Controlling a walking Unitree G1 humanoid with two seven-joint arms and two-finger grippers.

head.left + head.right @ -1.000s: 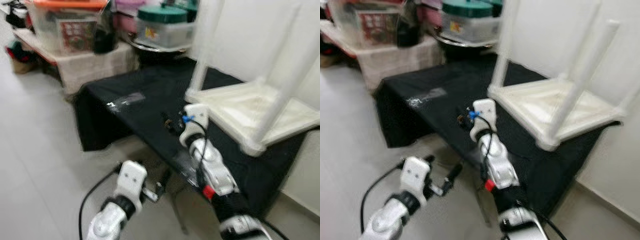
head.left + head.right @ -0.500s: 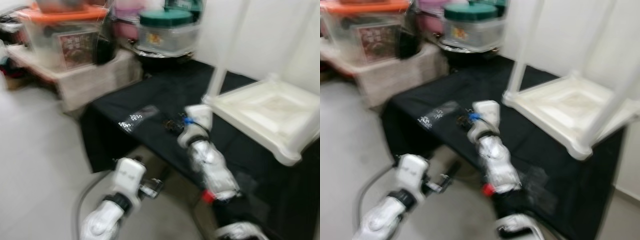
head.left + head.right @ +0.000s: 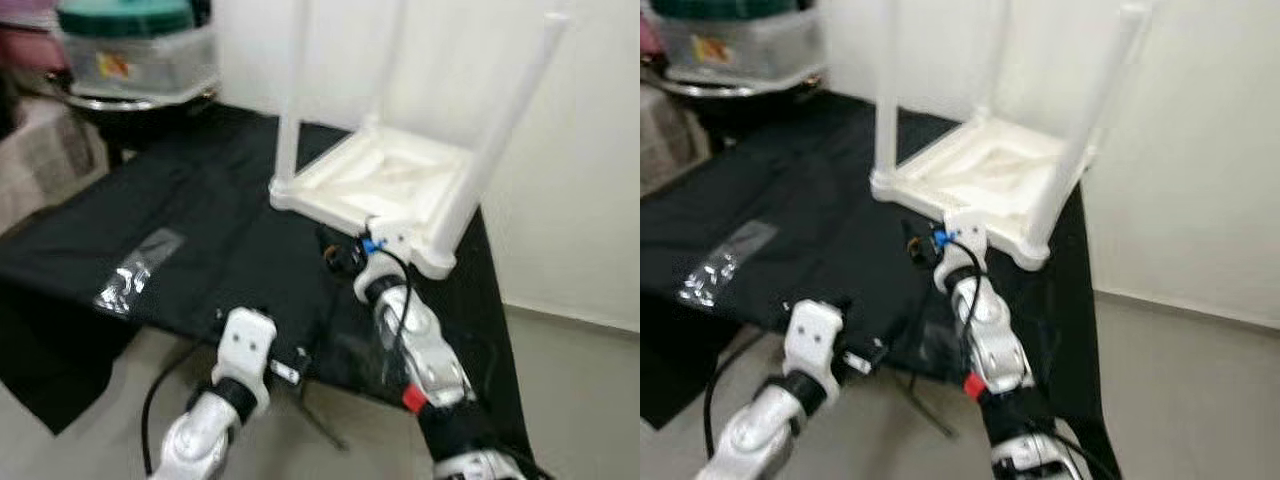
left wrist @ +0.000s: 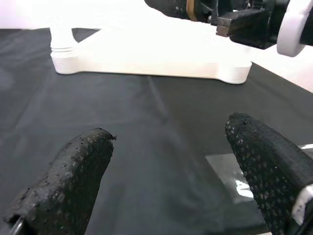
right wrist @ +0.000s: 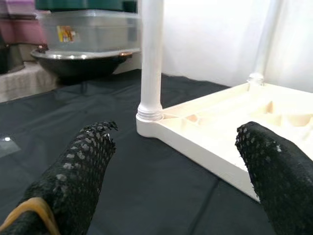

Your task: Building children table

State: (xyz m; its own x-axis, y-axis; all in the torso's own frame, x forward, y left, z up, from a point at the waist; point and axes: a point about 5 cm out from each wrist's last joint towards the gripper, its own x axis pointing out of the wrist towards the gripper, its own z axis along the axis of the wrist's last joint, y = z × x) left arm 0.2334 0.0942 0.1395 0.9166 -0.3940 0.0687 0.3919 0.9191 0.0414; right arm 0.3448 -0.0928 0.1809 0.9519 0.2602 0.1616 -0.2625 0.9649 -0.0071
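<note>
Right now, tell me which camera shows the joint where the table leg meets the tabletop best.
The right wrist view: the leg and its ringed socket on the upturned tabletop are sharp and close. The left wrist view shows a corner socket with the leg cut off. Both eye views show the tabletop, blurred.

The left gripper (image 4: 168,161) hangs just above the black cloth (image 4: 146,122) covering the counter, its two black fingers (image 4: 68,181) spread wide apart with nothing between them. Beyond them the white children's table (image 4: 146,54) lies on the cloth, one leg (image 4: 62,36) rising from its corner. The right gripper (image 4: 244,22) shows over the table's near edge. A clear plastic bag (image 4: 234,178) lies beside one finger
</note>
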